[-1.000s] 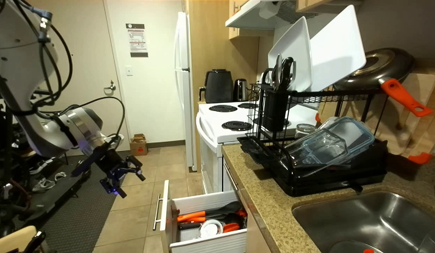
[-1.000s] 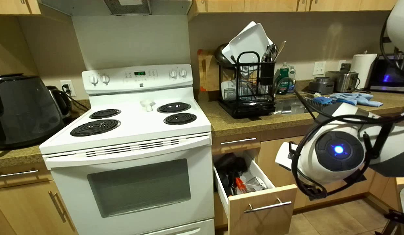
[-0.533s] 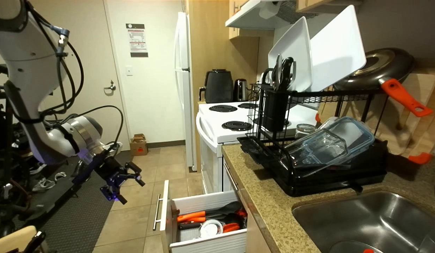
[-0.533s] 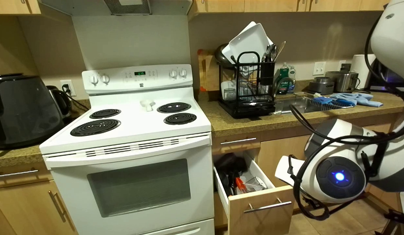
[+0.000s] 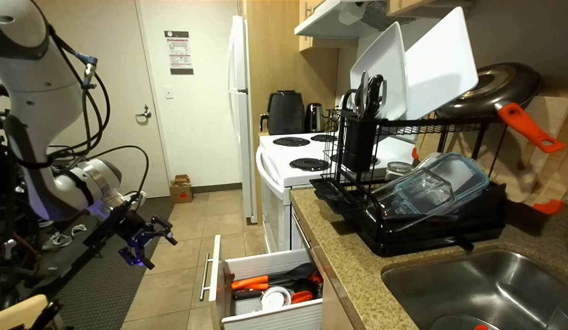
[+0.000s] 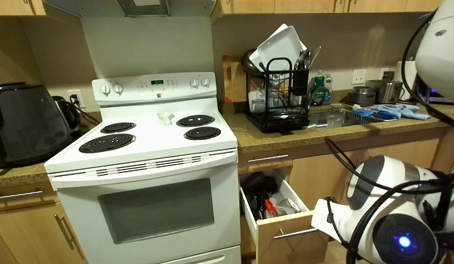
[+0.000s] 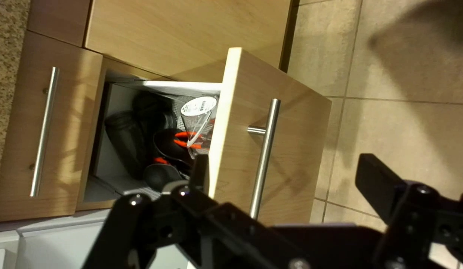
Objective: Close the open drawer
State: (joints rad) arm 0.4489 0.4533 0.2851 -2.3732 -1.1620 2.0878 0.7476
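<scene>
The kitchen drawer [image 5: 265, 263] stands pulled out below a shut top drawer [image 7: 63, 157], just beside the white electric stove [image 6: 150, 176]. I judge its front panel [image 7: 295, 160] stiff and sturdy, and the utensils [image 5: 250, 281] inside only a modest load, so a steady push should slide it. The metal bar handle [image 7: 265, 157] looks smooth and might slip from a grip; the better hold is the panel itself, pressed squarely near its middle. My claw [image 5: 160, 250] hangs well apart from it, fingers [image 7: 375, 175] spread wide, with nothing between them and nothing touched.
</scene>
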